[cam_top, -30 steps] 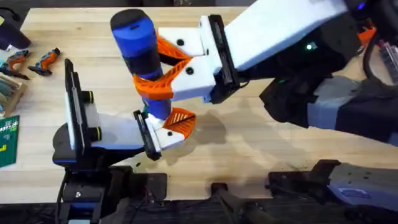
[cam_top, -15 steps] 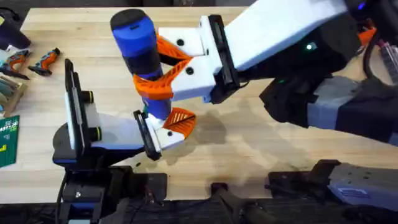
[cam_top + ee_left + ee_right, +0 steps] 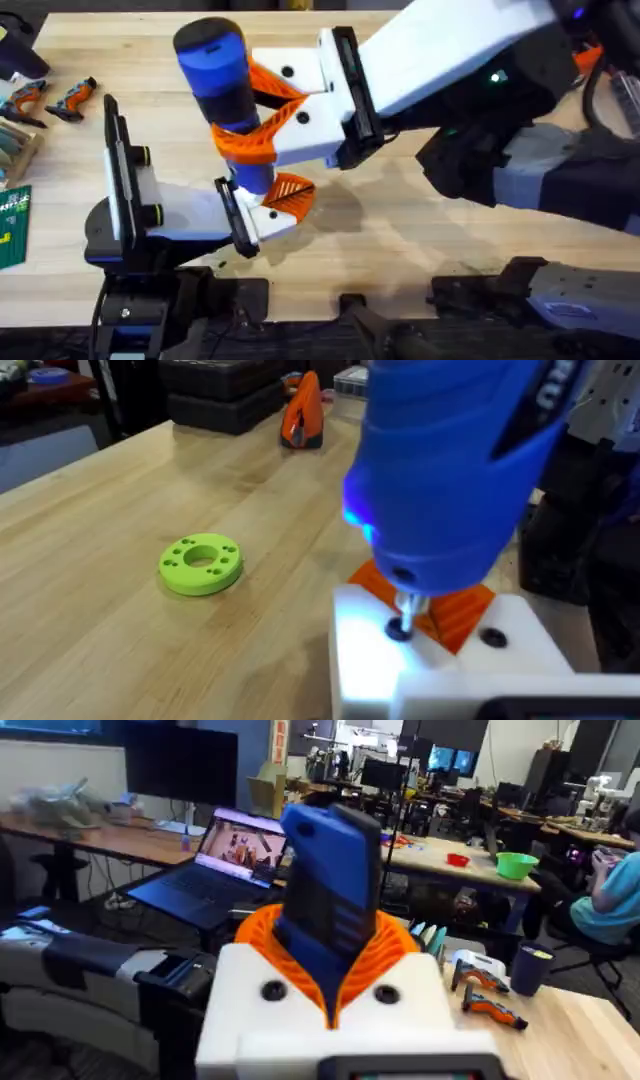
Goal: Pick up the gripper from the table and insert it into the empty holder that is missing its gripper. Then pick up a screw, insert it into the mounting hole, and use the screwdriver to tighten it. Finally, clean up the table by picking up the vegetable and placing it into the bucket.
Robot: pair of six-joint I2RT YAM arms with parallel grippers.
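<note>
While the blue cylindrical electric screwdriver (image 3: 225, 90) is clamped upright left of the overhead frame's centre by the right gripper (image 3: 262, 118), its tip is pressed into the white angular plastic holder (image 3: 262, 220) of the left gripper (image 3: 250, 222).

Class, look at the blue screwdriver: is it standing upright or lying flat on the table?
Upright. The right gripper holds the screwdriver vertical, and the left wrist view shows its tip pointing down into a hole in the white holder.

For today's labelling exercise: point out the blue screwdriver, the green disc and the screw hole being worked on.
screwdriver (image 3: 215, 75), overhead view, blue body.
green disc (image 3: 200, 563), left wrist view, top face.
screw hole (image 3: 399, 628), left wrist view, under the bit.
</note>
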